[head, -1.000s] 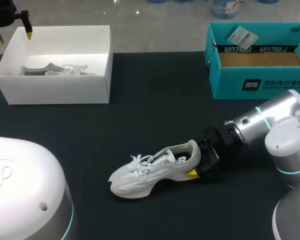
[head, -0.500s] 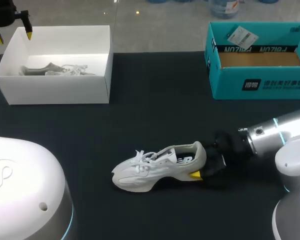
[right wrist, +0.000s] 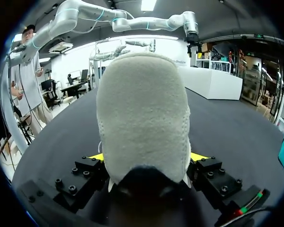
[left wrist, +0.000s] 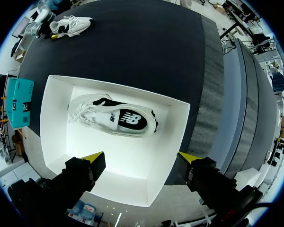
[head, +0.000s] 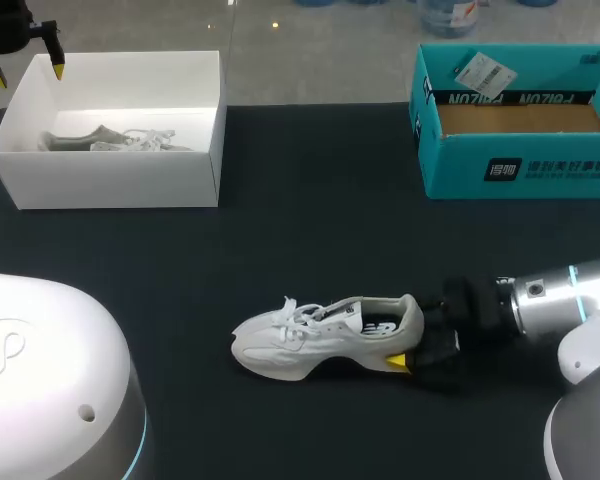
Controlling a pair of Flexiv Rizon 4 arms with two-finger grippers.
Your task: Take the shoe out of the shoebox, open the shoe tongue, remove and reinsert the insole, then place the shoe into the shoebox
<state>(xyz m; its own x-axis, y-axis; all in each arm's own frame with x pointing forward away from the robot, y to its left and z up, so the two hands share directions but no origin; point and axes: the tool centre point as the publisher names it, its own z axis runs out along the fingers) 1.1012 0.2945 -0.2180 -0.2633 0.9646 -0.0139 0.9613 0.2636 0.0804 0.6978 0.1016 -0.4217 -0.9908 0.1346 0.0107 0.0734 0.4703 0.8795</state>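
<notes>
A white sneaker (head: 320, 335) stands upright on the black table, toe to the left. My right gripper (head: 416, 338) is shut on its heel; the fuzzy heel (right wrist: 142, 118) fills the space between the yellow fingertips (right wrist: 97, 156), which press it from both sides. A white shoebox (head: 110, 185) stands at the far left with a second sneaker (head: 110, 140) inside. My left gripper (head: 26, 74) hangs open above that box's back left corner; in its own view the open left gripper (left wrist: 141, 161) looks down on the boxed sneaker (left wrist: 116, 116).
A teal shoebox (head: 520, 165) with a brown cardboard floor and a small tag stands at the far right. The white box's wall (left wrist: 52, 123) rises around the boxed sneaker. Black tabletop stretches between the two boxes.
My right gripper has pulled the sneaker to the right and toward the front edge, turning it more level. The left arm has kept still.
</notes>
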